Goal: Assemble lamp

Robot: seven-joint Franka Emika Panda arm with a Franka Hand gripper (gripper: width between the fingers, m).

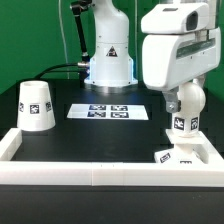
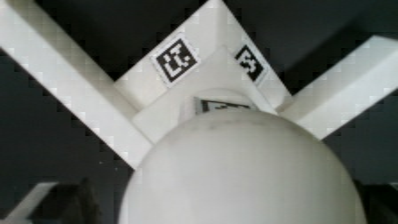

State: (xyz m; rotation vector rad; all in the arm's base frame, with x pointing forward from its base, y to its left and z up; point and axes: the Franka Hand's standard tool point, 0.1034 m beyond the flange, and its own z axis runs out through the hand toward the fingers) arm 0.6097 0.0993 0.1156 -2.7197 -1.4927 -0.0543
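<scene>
The white round bulb [image 1: 184,108] stands upright with a tag near its foot, on the small square base [image 1: 171,156], which lies in the corner of the white wall at the exterior view's right. My gripper [image 1: 184,100] hangs straight above and reaches down around the bulb, open, with a jaw on each side. In the wrist view the bulb [image 2: 231,165] fills the space between the jaws. Beyond it, the tagged base [image 2: 196,62] sits in the wall corner. Two dark fingers show at the edges. The tapered shade [image 1: 37,105] stands alone at the exterior view's left.
The marker board [image 1: 105,111] lies flat in the middle of the black table. A low white wall [image 1: 90,170] runs along the front and both sides. The robot's base [image 1: 108,55] and cables stand at the back.
</scene>
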